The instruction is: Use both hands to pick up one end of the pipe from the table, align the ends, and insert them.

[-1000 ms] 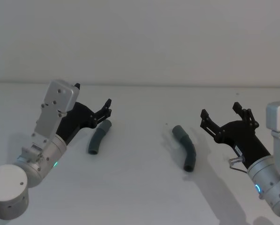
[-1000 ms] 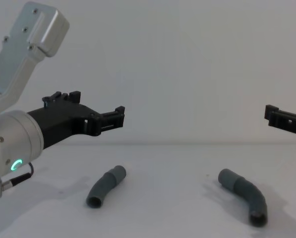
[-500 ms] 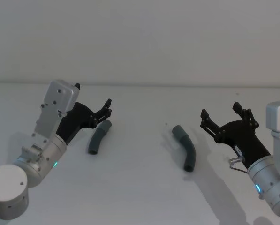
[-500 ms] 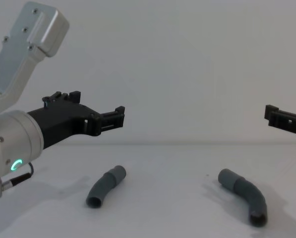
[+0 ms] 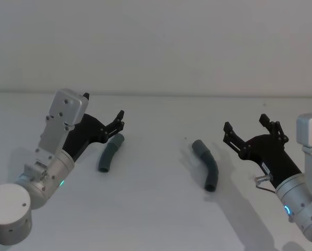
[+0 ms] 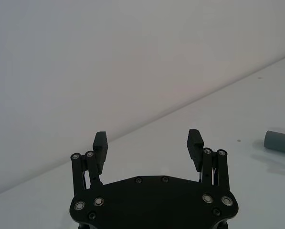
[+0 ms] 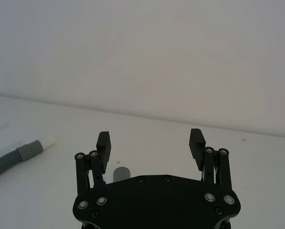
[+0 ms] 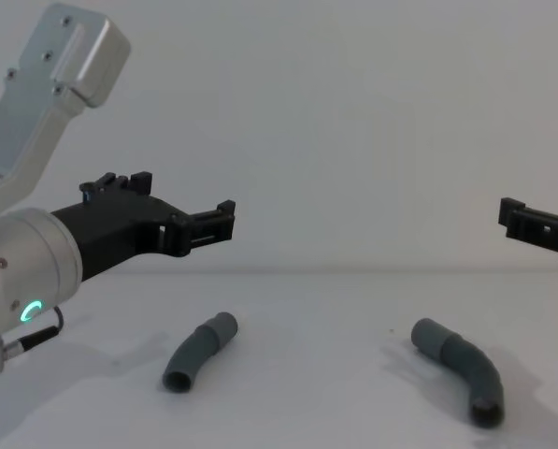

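White table runs back to a plain pale wall, the two meeting in a faint straight line. Two grey pipe pieces lie flat on it, well apart.

From the head, the left pipe lies just beside the left gripper, and the right pipe lies near the right gripper. Both claws are spread wide with nothing in them, and neither touches a pipe.

The chest view gives the height that the head view flattens. The left gripper hangs well above the left pipe. One finger of the right gripper comes in at the right edge, likewise raised over the right pipe. This view also looks into the near ends: each pipe has a dark hollow mouth facing the robot. A green ring glows on the left arm.

From the right wrist, the left pipe shows its ribbed middle, a smooth cuff and a narrow white tip; from the head that tip is lost against the white surface. A grey cuff of the right pipe sits between the spread fingers of the right gripper, beyond them.

From the left wrist, the left gripper faces bare table and wall, with one grey cuff at the edge; I cannot tell which piece it belongs to.
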Available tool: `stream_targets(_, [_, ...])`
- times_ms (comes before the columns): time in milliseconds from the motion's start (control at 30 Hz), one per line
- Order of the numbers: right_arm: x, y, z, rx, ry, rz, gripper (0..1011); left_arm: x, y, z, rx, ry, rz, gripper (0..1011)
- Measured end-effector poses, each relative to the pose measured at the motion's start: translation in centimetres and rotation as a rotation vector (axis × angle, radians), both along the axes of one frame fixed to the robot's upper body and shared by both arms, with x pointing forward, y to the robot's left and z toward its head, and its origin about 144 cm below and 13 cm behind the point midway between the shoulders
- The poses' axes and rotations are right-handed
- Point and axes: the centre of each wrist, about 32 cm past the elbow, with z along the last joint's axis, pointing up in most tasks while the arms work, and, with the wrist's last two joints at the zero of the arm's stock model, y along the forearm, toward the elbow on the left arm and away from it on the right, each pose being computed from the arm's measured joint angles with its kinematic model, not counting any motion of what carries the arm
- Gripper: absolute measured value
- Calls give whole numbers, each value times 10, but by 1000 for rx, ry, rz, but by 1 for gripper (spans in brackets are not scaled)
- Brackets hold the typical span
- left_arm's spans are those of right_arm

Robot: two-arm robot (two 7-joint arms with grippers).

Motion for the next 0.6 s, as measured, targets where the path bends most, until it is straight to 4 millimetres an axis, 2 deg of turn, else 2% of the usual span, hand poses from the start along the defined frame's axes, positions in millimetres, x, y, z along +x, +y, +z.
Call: stream_targets(600, [0, 0, 0, 0, 0, 0, 1001, 0, 0, 0, 0, 0, 0, 1001])
